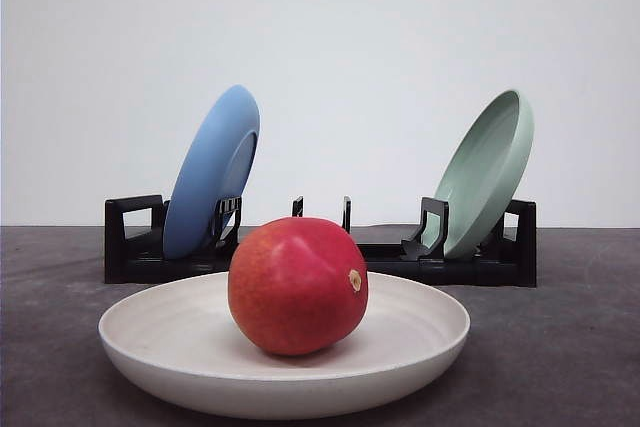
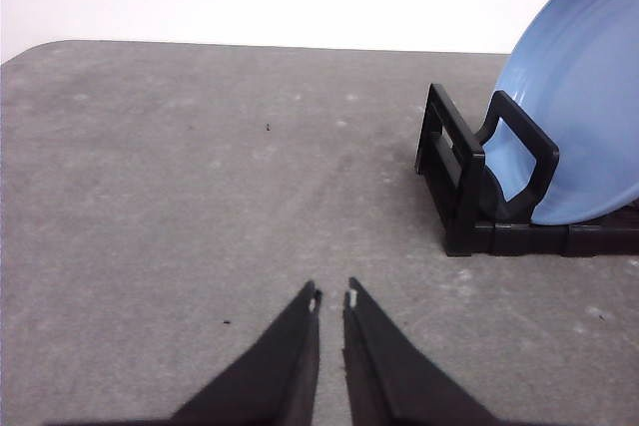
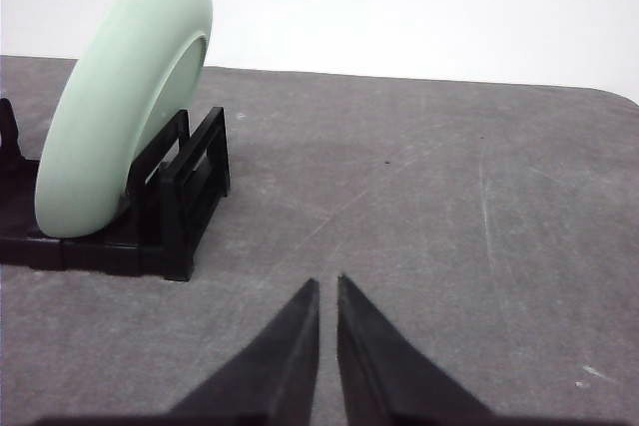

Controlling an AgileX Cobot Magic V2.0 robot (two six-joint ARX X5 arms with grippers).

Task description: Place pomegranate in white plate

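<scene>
Round red pomegranate (image 1: 298, 285) with orange blush sits centered in the wide, shallow off-white plate (image 1: 160, 332), so the task looks done. Left pincer (image 2: 332, 298) and right pincer (image 3: 327, 286) hover over bare surface, tips pressed nearly together, holding nothing. Black rack (image 1: 135, 247) props a blue plate (image 1: 210, 172) and pale green plate (image 1: 485, 172) upright. Grey speckled surface (image 2: 180, 177), plain white wall (image 1: 360, 47).

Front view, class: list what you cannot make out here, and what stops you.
- White plate: its middle is hidden under the pomegranate.
- Pomegranate: its back is turned away; its contact spot is in shadow.
- Black rack: its middle is hidden behind the pomegranate.
- Blue plate and green plate: lower edges sit behind the rack's posts.
</scene>
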